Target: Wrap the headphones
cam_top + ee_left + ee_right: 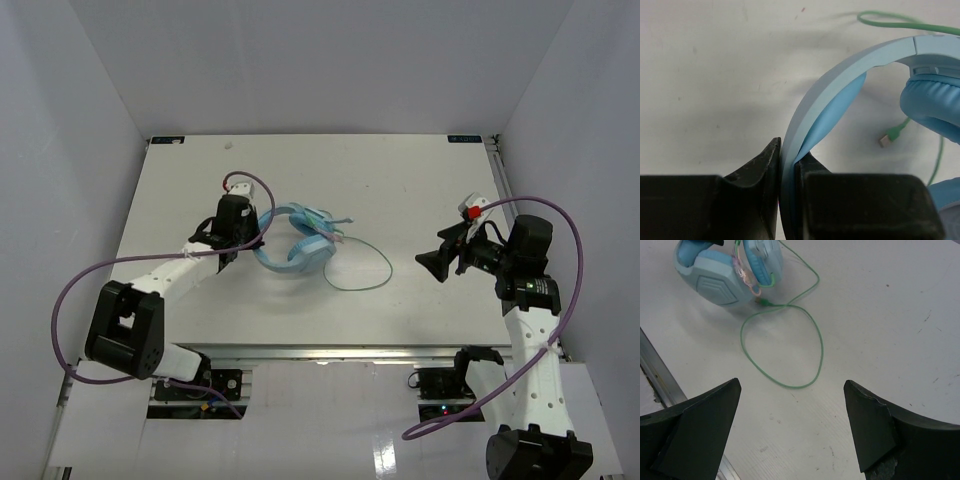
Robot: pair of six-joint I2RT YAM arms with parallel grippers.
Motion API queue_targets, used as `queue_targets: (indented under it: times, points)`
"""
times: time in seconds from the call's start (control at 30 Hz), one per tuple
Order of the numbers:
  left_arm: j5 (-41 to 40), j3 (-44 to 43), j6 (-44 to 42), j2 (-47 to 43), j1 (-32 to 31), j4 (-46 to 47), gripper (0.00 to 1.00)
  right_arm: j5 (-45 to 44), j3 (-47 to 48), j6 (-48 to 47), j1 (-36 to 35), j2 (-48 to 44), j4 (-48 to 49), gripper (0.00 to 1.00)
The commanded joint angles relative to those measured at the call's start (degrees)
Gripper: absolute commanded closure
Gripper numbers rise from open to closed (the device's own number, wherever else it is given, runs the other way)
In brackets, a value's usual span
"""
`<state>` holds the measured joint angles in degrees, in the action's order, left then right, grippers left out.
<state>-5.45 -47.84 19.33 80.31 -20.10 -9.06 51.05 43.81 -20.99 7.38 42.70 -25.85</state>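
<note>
Left gripper: I have it pinching headband of headphones, mid-table. Right gripper: spread, empty, well apart. Cable lies loose, seemingly unwound. Thin-edge grip may slip, headband twisting out if I pull.

- The left arm reaches from its base at 7 o'clock of the top view toward 1 o'clock, forearm low over the counter.
- The left gripper is clamped on the headband of the headphones.
- The right arm stands up from 5 o'clock, elbow bent.
- The right gripper points toward 9 o'clock, jaws spread wide and holding nothing.
</note>
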Motion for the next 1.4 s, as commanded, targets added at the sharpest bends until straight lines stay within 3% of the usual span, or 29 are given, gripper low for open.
queue_targets:
  times: [0.0,0.13,0.2,0.37,0.5,0.73,0.83,1.0,1.37]
  points:
    - [-3.47,3.43,5.47,-4.73,-0.03,4.74,1.00,1.41,1.41,0.51,-0.26,-0.64,0.05,0.10]
    - [-2.36,5.39,6.33,-8.65,-0.03,5.51,1.00,4.69,1.92,-1.00,-1.30,0.53,-1.22,0.10]
    - [1.60,4.33,4.81,-10.73,-0.03,5.37,1.00,7.53,2.85,-7.19,-3.36,1.59,-2.71,0.10]
    - [9.10,1.91,-5.81,-18.12,-0.03,4.89,1.00,19.21,1.19,-32.87,-7.29,3.14,-1.66,0.10]
    - [13.79,2.97,-13.80,-26.44,-0.03,6.92,1.00,25.85,11.35,-52.20,-7.92,15.25,-12.30,0.09]
    - [22.99,1.80,-11.38,-28.97,-0.03,10.46,1.00,19.85,22.15,-38.19,-19.31,25.34,3.33,0.10]
    - [26.51,1.09,-9.13,-29.38,-0.03,11.68,1.00,18.45,22.89,-27.16,-21.81,27.64,13.38,0.10]
    - [33.05,-2.05,-6.70,-29.36,-0.03,10.63,1.00,19.34,23.79,-0.69,-23.72,32.04,33.83,0.10]
    - [40.01,-7.13,-3.35,-31.56,-0.03,7.36,1.00,12.17,25.66,4.50,-34.54,39.95,39.57,0.10]
